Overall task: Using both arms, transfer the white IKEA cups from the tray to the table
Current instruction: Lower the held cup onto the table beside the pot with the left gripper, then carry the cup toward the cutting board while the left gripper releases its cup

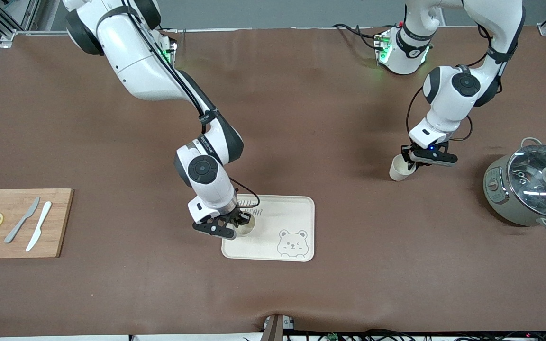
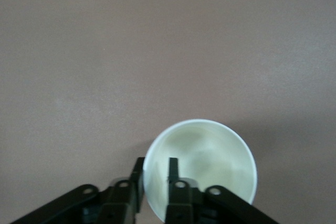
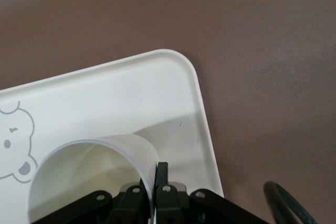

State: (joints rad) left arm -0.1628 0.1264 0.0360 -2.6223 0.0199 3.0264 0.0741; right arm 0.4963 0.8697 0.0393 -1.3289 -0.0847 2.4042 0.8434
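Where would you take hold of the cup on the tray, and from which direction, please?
Grip the cup by its rim wall, coming down from above, one finger inside and one outside. It stands upright on the tray with its mouth open upward, and it has no handle, so the thin wall is the easy hold. The right gripper pinches it just so.

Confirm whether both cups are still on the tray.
No. One cup stands on the tray, while the other cup rests on the brown table beside the left gripper.

tray (image 1: 296,213) lettering half hidden, only "BEAR" readable
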